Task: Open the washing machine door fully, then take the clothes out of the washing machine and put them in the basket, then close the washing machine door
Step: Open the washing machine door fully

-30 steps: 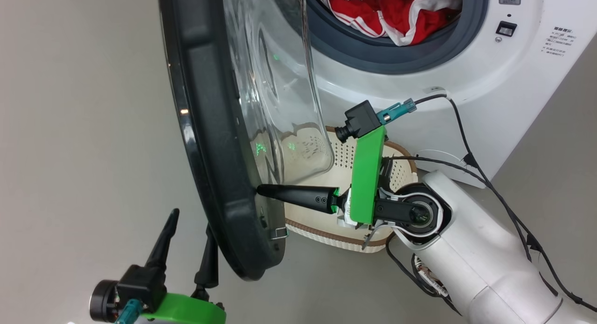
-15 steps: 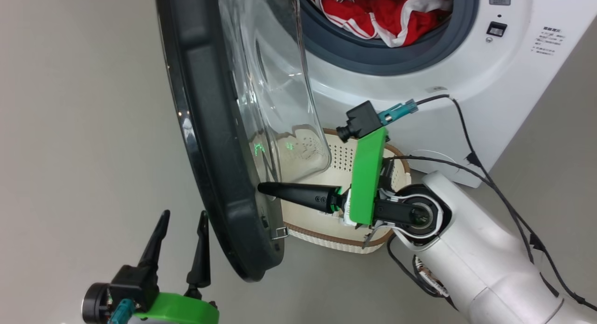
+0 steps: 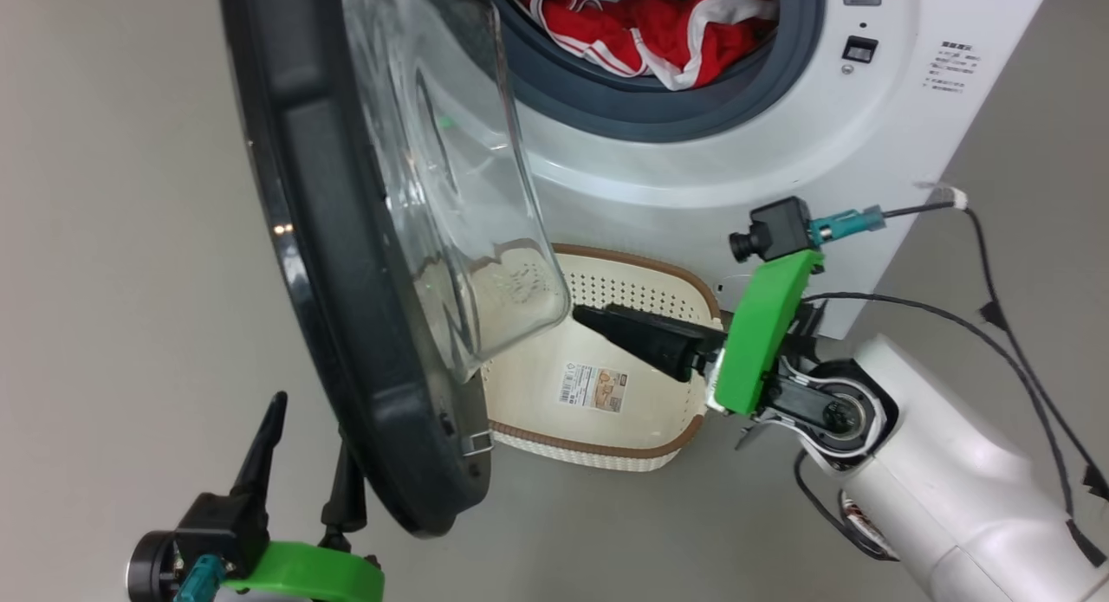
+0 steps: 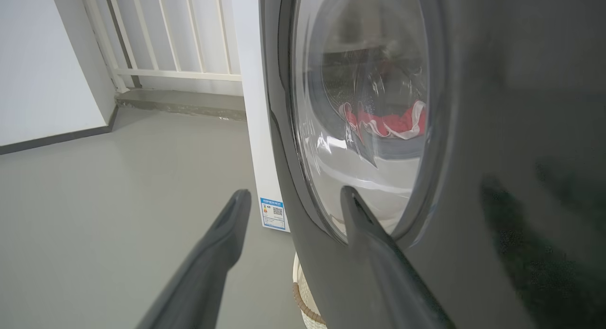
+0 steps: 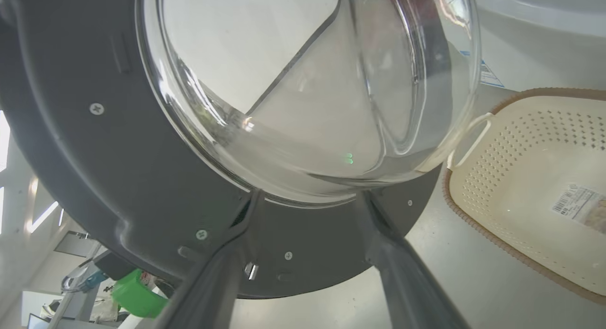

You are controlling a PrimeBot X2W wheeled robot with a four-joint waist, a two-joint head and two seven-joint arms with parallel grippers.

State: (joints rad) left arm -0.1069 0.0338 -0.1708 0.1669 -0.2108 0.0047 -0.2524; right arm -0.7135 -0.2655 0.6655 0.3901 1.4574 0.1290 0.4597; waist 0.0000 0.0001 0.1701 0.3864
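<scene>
Low at the left of the head view, left tool [image 3: 310, 424]: two dark fingers pointing up, spread wide, gripping nothing, the inner one partly hidden behind the lower rim of the washing machine door [image 3: 329, 264]. Seen along its own wrist, left tool [image 4: 296, 192] gaping, one finger over grey floor [image 4: 94, 201], the other lying across the glossy black outer face of the washing machine door [image 4: 497, 130]; touching or not, impossible to tell. Next to the right, door swung out from the machine, nearly edge-on to the head camera, clear glass bowl [image 3: 450, 195] bulging toward the drum side. Below that bulge, on the floor just in front of the machine, basket [image 3: 589, 436]: cream, perforated, brown-rimmed, upright, a paper label [image 3: 593, 388] flat on its bottom. Over the basket's right half, right tool [image 3: 593, 318], fingers pointing left at the glass, tips close to it, contact not discernible. From the right wrist, right tool [image 5: 310, 195] splayed wide, clasping nothing, tips framing the bottom of the glass on the washing machine door [image 5: 94, 154], basket [image 5: 521, 177] off to the right. Up top, clothes [image 3: 658, 30]: red with white stripes, heaped in the grey-ringed drum mouth; clothes [image 4: 393, 123] visible too through the door glass. Farthest right, white front of the washing machine [image 3: 866, 169], with a pale forearm [image 3: 953, 498] and black cables [image 3: 996, 325] by its lower corner.
</scene>
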